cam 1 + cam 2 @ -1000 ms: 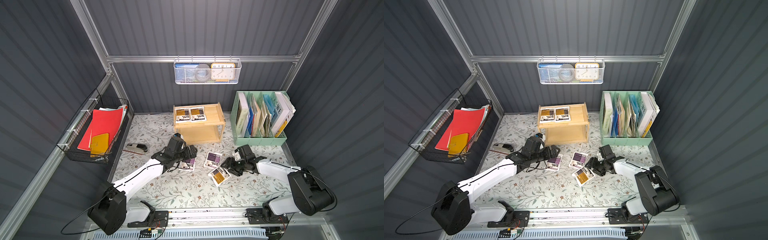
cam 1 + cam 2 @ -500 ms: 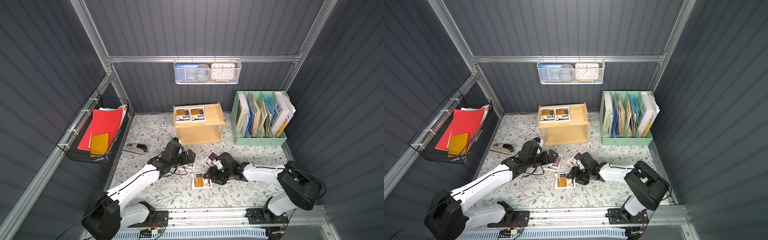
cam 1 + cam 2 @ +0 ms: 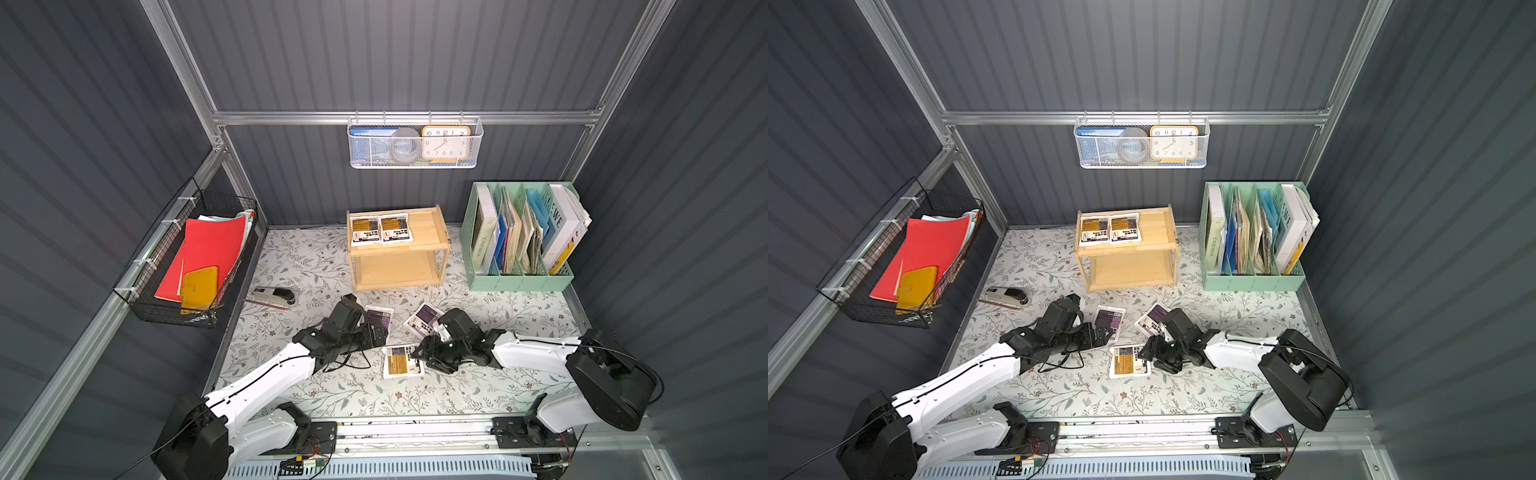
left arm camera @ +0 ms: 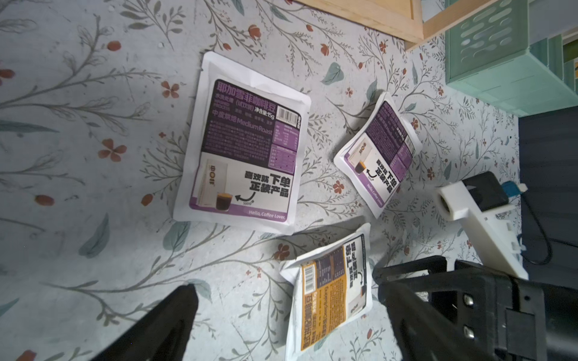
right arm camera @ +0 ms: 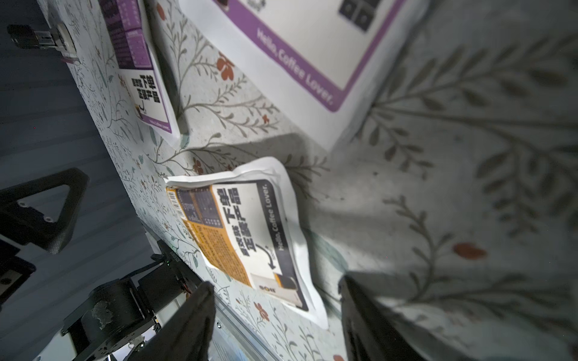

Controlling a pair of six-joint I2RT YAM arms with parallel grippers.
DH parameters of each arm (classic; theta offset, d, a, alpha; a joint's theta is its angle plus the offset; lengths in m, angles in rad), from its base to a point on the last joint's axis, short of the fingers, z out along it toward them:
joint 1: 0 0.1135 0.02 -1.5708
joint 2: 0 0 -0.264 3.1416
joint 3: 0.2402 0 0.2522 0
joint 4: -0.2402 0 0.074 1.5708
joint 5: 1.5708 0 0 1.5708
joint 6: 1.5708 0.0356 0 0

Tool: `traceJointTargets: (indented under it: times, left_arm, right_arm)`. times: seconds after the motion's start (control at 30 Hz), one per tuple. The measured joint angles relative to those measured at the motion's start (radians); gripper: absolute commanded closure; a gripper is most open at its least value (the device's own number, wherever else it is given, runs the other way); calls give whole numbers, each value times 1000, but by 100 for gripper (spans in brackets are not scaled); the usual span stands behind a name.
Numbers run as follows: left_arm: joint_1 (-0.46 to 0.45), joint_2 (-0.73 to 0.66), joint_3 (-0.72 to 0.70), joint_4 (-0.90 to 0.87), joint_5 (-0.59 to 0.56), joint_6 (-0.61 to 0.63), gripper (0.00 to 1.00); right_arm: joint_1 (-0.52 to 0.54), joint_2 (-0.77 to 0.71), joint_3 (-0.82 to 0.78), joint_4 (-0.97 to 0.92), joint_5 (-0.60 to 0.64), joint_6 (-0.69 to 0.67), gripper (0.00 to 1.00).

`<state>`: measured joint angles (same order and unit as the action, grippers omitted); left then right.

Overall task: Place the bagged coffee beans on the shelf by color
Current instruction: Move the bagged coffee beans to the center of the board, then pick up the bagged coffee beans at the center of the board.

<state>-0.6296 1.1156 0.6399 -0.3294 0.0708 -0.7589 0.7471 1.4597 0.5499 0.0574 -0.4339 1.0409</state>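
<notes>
On the mat's near side the orange pouch (image 3: 402,360) is lying flat — long axis left-to-right — just left of the right gripper (image 3: 420,356), whose jaws are being held apart, empty.

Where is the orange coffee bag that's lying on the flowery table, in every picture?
Top views: the orange pouch lies flat near the front middle of the floral mat, just off the right gripper.
Left wrist view: orange pouch, low and right of centre.
Right wrist view: orange pouch, centre, ahead of the open fingers.
Shared landmark: the purple pouch lying next to it.
</notes>
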Motion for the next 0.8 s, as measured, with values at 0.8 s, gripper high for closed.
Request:
traceJointTargets:
  times: [0.8]
  left_arm:
    - [-222, 224, -19, -35, -180, -166, 0]
  right_arm:
    - [0, -16, -53, 96, -13, 43, 33]
